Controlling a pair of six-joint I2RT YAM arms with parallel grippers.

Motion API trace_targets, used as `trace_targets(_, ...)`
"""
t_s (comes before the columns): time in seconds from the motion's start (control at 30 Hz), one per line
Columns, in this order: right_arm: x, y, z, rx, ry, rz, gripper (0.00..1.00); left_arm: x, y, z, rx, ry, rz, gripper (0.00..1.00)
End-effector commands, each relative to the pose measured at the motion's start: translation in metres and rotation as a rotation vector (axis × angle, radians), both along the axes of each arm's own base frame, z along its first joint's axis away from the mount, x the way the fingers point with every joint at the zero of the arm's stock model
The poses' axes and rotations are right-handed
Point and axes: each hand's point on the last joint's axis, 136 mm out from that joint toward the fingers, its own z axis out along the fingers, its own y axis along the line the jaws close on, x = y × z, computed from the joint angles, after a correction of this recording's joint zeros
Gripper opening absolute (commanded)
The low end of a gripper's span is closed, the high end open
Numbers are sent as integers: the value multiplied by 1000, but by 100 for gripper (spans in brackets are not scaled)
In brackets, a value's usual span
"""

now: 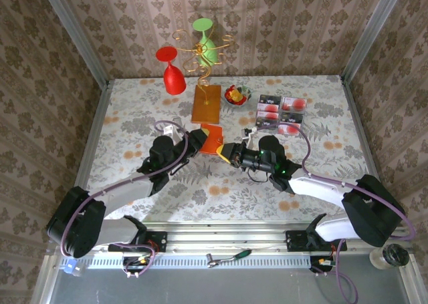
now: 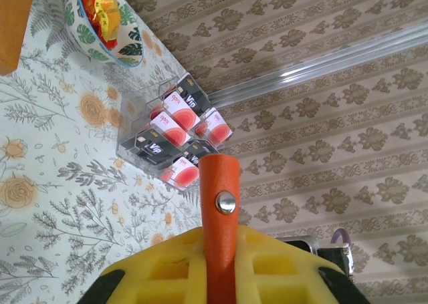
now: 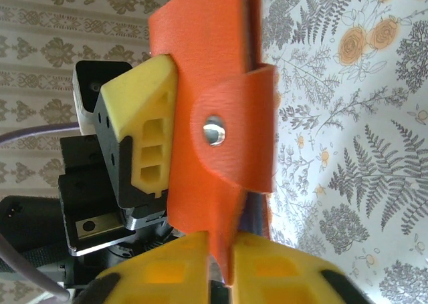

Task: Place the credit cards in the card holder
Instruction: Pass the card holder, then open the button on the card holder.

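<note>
Now: left end effector (image 1: 199, 142) clamps card holder (image 1: 212, 139); right end effector (image 1: 227, 152) astride it, grip unclear.

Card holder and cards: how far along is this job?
Done: nothing yet; all the credit cards sit in their clear tray. In hand: the left gripper is clamped on the card holder, and the right gripper straddles its edge. Left: getting every card into the holder.
</note>
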Motion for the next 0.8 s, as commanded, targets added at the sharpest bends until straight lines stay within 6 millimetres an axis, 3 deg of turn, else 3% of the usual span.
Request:
trace_targets(0.0,-2,-17,4,-46,-19,-6,34,-1,5,0,-1,-22,1,5)
trace_targets(0.17,-1,-81,-6,-360,-22,-129,46,-4,10,-10,30,-18,-1,0)
trace_targets(0.3,1,-101,5,-577,-68,-133,51,-5,12,-13,35,-18,1,0)
trace_targets(0.4,7,-92,11,-653,-92,-102,52,-4,11,-13,29,-18,1,0)
trace_targets(0.7,16,-35,17,-882,-199,17,53,-3,10,-9,23,-21,2,0)
trace_targets(0.77,19,-24,7,-908,-194,39,52,-3,10,-9,24,-20,3,0)
